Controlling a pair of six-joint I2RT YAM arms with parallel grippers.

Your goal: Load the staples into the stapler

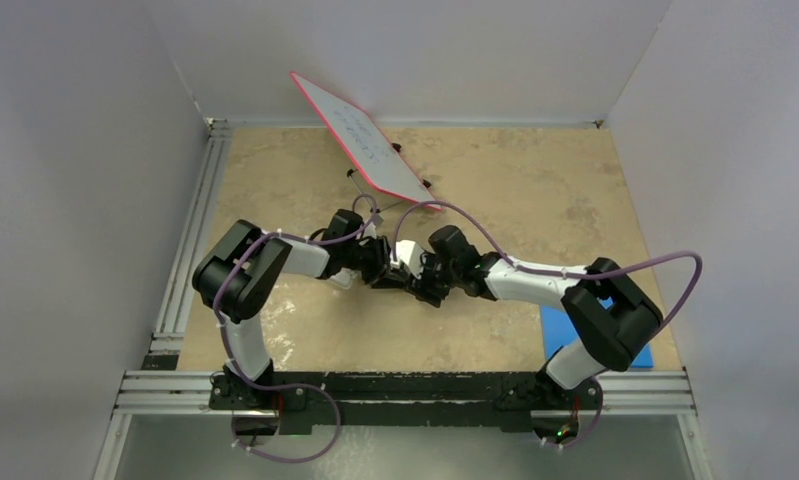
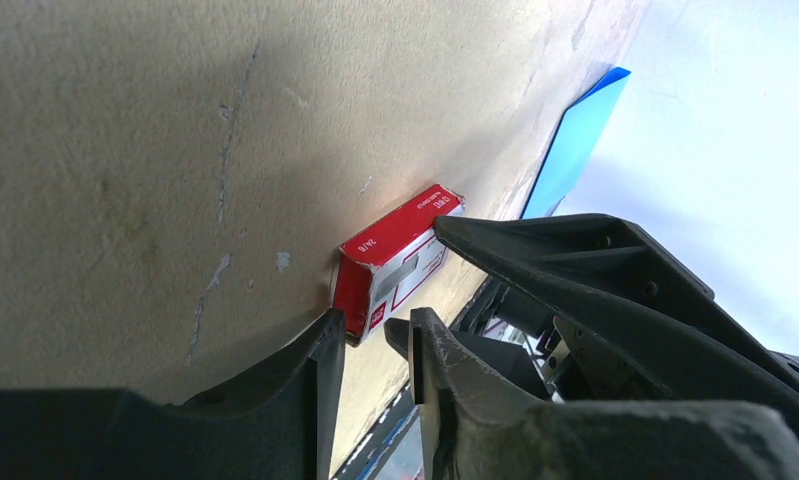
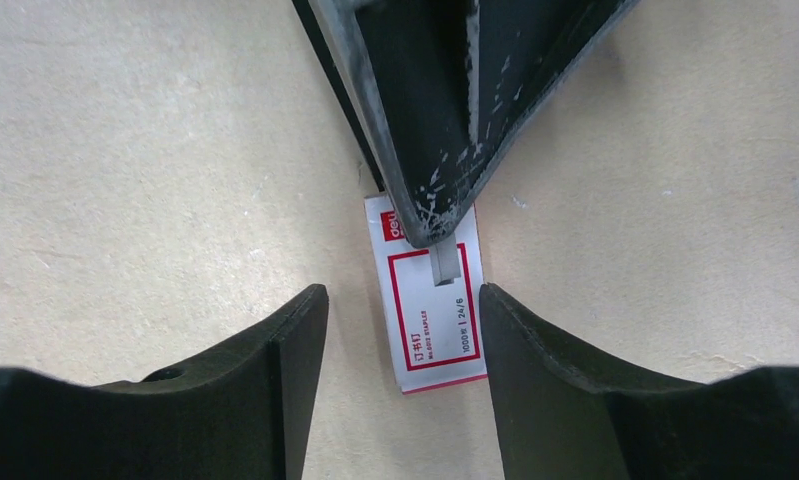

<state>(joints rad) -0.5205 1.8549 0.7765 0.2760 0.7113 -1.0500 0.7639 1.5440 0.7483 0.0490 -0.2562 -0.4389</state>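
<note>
1. While both arms meet over the middle of the tabletop (image 1: 535, 200), the right pincer (image 3: 400, 295) stands half open astride the staples box (image 3: 433, 325), one finger just beside its edge.
2. Left pincer (image 2: 375, 325), pinched nearly shut, touches one end of the box; whether it grips anything cannot be told.
3. Bare tabletop flanks the box on both sides; blue pad (image 1: 557, 335) lies well apart.

The middle of the tabletop (image 1: 535, 190) is crowded. The left pincer (image 3: 427, 230) hangs right over one end of the staples (image 3: 435, 330), and the right pincer (image 3: 403, 293) stands spread either side of them, with only slim strips of bare surface on each flank. The whiteboard (image 1: 363, 148) leans across the middle of the far edge, and a blue pad (image 1: 553, 340) fills the near right corner. Both far corners lie free for passing.
</note>
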